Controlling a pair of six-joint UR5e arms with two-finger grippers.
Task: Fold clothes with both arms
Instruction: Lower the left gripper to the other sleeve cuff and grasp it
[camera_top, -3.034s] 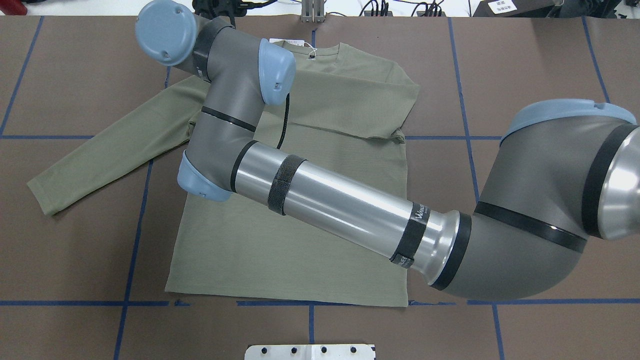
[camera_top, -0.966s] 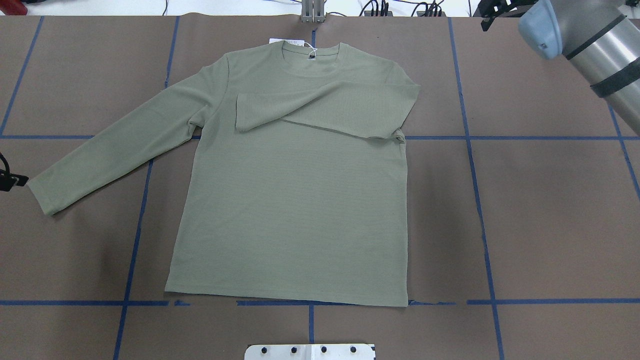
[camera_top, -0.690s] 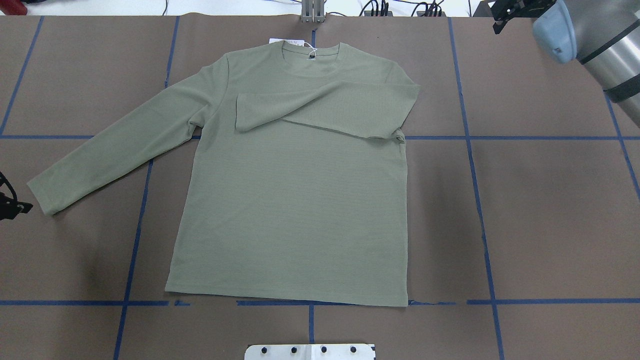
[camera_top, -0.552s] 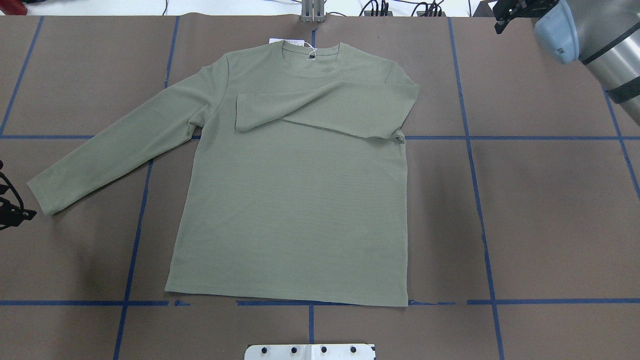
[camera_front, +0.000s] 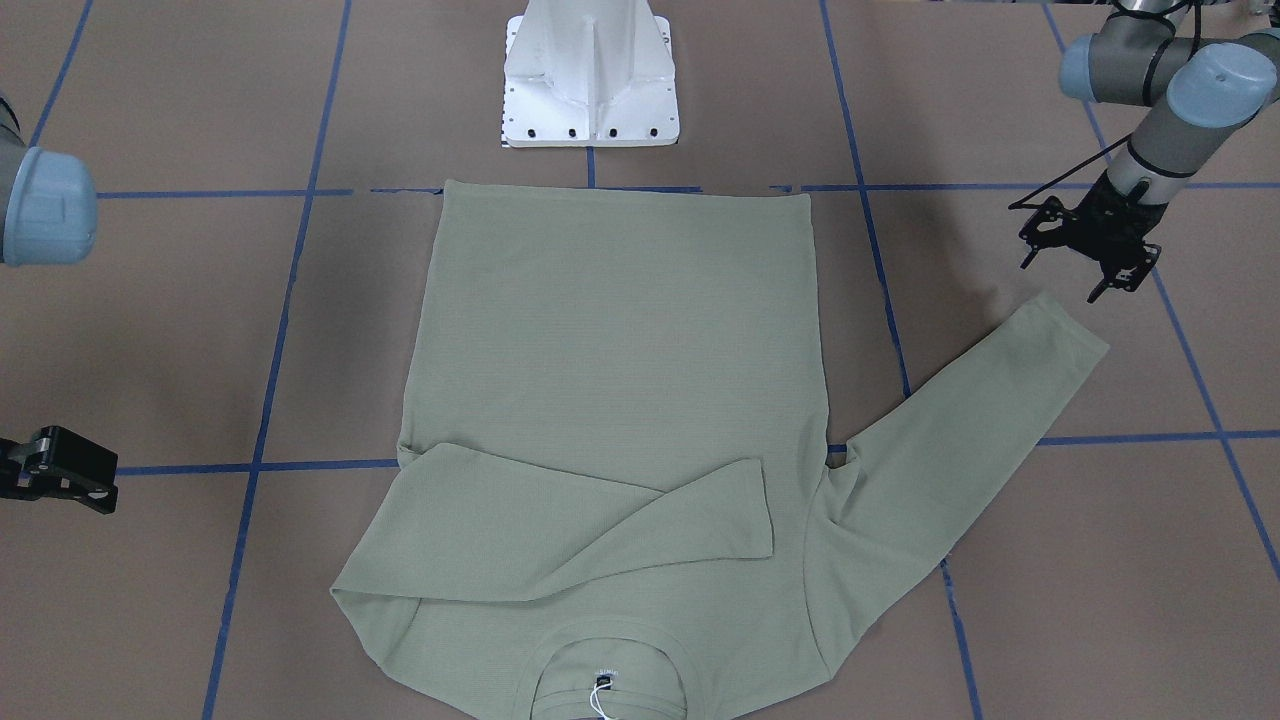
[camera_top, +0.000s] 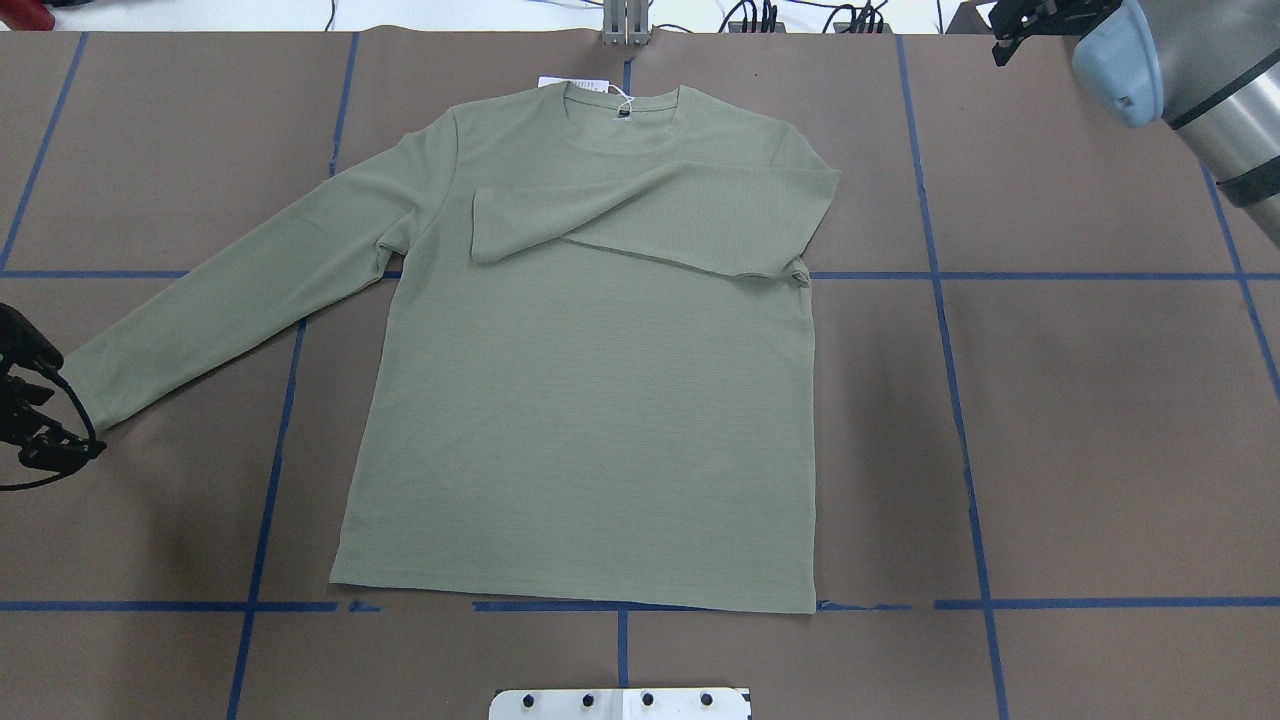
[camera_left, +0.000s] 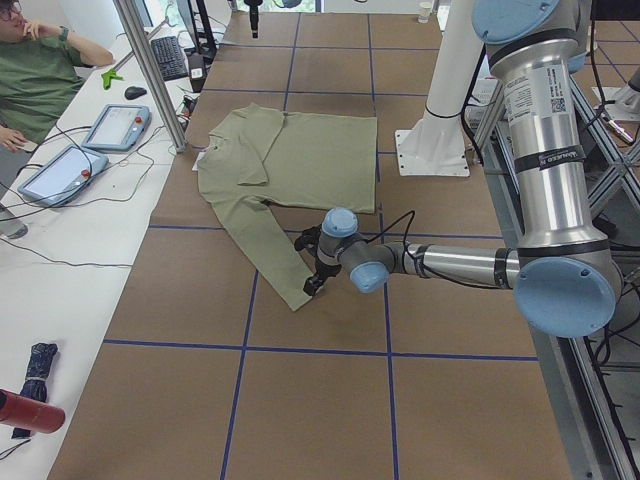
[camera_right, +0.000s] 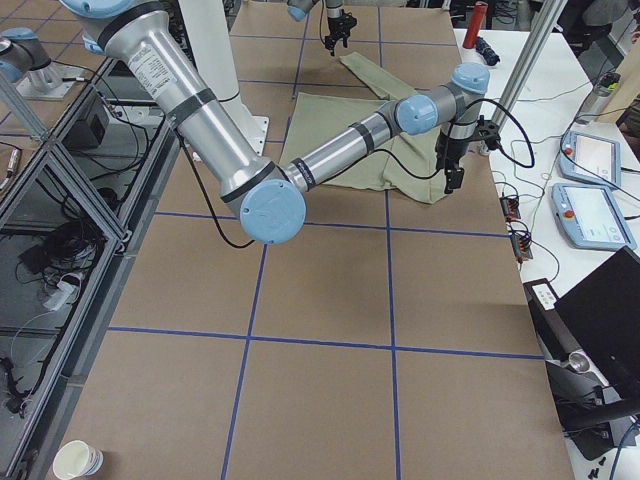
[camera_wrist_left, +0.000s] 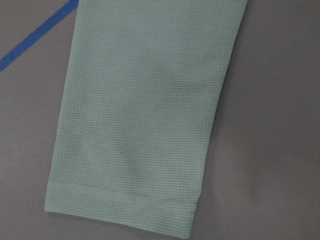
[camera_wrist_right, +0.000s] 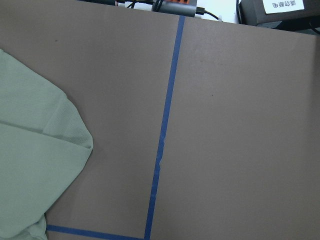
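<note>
From the front-facing camera, the sage-green shirt (camera_front: 620, 350) lies flat on the brown surface (camera_front: 180, 330), with its hem toward the white pedestal (camera_front: 590, 80). The folded sleeve (camera_front: 590, 525) already lies across the chest. The outstretched sleeve (camera_front: 960, 420) slants away, and the left gripper (camera_front: 1062, 275) hangs near its cuff (camera_front: 1065, 335) with jaws apart. I judge it is placed there to take that cuff and fold it across likewise. The right gripper (camera_front: 65, 470) sits well apart at the opposite edge and is cut off by the frame, so I cannot tell how its jaws stand.

The overhead camera adds the white hang tag (camera_top: 570, 83) behind the collar. Here the left gripper (camera_top: 62, 402) shows right at the cuff's end, and the right gripper (camera_top: 1030, 18) is only a black sliver at the far corner.

The left-end camera gives the height that neither top-down view settles. The left gripper (camera_left: 315, 265) points down close over the cuff (camera_left: 300, 295), though I cannot tell whether they touch.

The right-end camera shows the near arm stretched out, with the right gripper (camera_right: 452, 165) near the shirt's folded shoulder.

The left wrist camera shows the cuff (camera_wrist_left: 125, 200) flat and unwrinkled, an easy edge to pinch. No fingers are in view.

The right wrist camera looks mostly at bare surface and a blue tape line (camera_wrist_right: 162, 140), with the shirt (camera_wrist_right: 40, 150) only at the edge. That gripper is therefore beside the garment rather than over it.
</note>
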